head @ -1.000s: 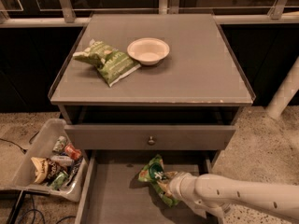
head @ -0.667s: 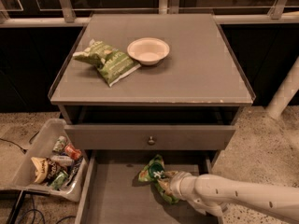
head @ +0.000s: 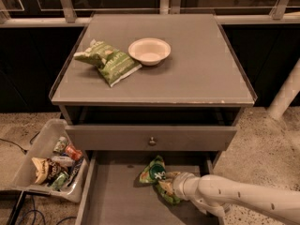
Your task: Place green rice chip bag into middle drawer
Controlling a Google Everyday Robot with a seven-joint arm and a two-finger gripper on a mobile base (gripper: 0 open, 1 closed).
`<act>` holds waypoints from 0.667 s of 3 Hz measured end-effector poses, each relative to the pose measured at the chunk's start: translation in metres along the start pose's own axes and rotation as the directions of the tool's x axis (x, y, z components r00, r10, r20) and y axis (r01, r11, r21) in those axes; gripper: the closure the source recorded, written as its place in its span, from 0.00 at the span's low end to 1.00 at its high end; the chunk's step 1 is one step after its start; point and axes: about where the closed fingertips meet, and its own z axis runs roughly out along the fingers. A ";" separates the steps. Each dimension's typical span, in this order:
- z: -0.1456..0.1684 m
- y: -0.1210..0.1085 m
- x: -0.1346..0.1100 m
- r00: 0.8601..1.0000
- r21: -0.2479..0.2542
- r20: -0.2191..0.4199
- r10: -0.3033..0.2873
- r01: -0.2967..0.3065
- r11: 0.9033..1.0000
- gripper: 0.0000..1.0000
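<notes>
The green rice chip bag (head: pixel 153 172) lies crinkled on the floor of the open middle drawer (head: pixel 112 200), near its back, just below the upper drawer front. My white arm reaches in from the lower right. My gripper (head: pixel 171 190) is at the bag's right end, down in the drawer, and is mostly hidden by the bag and my wrist. It touches or overlaps the bag's lower right part.
A paler olive-green striped bag (head: pixel 108 61) and a white bowl (head: pixel 149 50) sit on the cabinet top. The upper drawer front with a round knob (head: pixel 151 140) is slightly out. A clear bin of snacks (head: pixel 51 161) stands on the floor at left. A white post (head: pixel 286 95) stands at right.
My arm has edged slightly down. The bag stays in about the same place in the drawer.
</notes>
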 end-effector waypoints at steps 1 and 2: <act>0.000 0.000 0.000 1.000 0.000 0.000 0.000 0.000 1.000 0.59; 0.000 0.000 0.000 1.000 0.000 0.000 0.000 0.000 1.000 0.36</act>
